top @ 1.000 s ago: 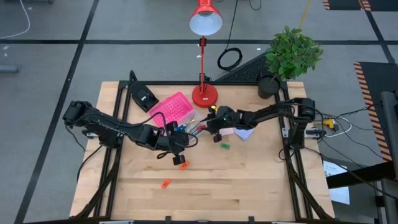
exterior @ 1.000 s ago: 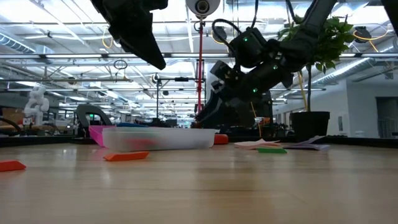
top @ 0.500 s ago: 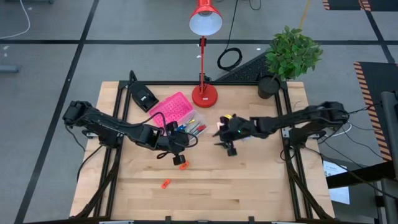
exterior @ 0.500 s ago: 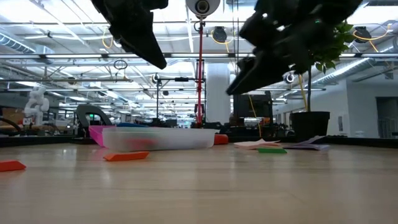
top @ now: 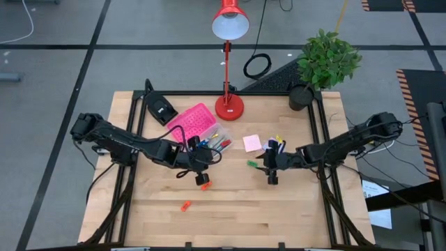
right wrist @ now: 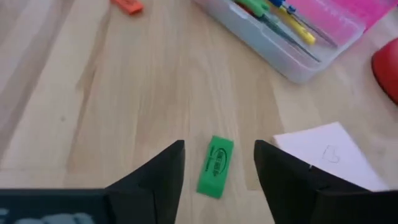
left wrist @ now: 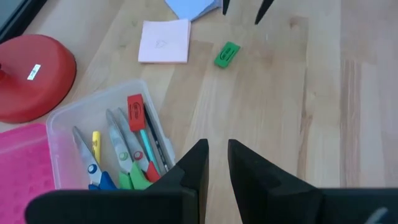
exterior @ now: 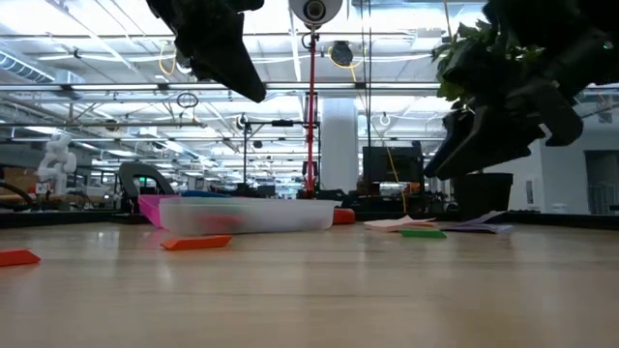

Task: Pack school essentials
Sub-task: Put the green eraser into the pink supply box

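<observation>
Right hand [top: 271, 171] hangs with its fingers spread, empty, just off the green eraser [right wrist: 215, 166], which lies flat on the tabletop [top: 293, 216] and shows between my two fingers in the right wrist view. Left hand [top: 200, 172] hovers with its fingers [left wrist: 196, 163] close together and nothing between them, beside the clear box [left wrist: 99, 115].

Taking that box as my landmark, largest first: the box itself already holds scissors [left wrist: 84, 155], pens and a red eraser [left wrist: 136, 112], with its pink lid [top: 194, 123] lying open on the far side. The pink sticky pad [top: 252, 143] sits to the box's right, and the green eraser lies a little further right and nearer me. An orange eraser [top: 205, 186] rests just in front of the box, another [top: 185, 206] well in front of it.

I judge the green eraser light, rubbery and grippy, not fragile, so a modest squeeze should do. It lies low, so I would drop the fingertips to the wood and close across its short width, at mid-length. The pad looks trickier: thin, with loose sheets, best taken by an edge.
</observation>
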Tool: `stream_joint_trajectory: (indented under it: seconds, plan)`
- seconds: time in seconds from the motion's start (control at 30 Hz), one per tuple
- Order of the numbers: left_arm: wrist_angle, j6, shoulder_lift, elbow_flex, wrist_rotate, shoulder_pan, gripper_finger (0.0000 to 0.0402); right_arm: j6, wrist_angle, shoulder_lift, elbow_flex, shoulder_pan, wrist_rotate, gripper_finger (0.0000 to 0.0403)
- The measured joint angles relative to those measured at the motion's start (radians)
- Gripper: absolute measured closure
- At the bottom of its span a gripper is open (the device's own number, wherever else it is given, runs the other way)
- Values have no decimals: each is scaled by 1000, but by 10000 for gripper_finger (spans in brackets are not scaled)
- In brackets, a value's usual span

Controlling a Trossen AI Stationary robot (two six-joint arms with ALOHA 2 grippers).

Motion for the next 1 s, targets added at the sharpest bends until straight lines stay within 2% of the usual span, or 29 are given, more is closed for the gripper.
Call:
stream_joint_trajectory:
  seconds: [0.2,0.37,0.63,1.0]
  plan:
    - [7,4,0,0,-2,0,337,78,133,34,-74,13,8,171]
    - [12,8,0,0,-5,0,337,62,263,82,-127,12,12,149]
    - [17,9,0,0,-8,0,337,37,386,182,-147,12,36,150]
    - [23,18,0,0,-11,0,337,107,478,285,-147,4,63,151]
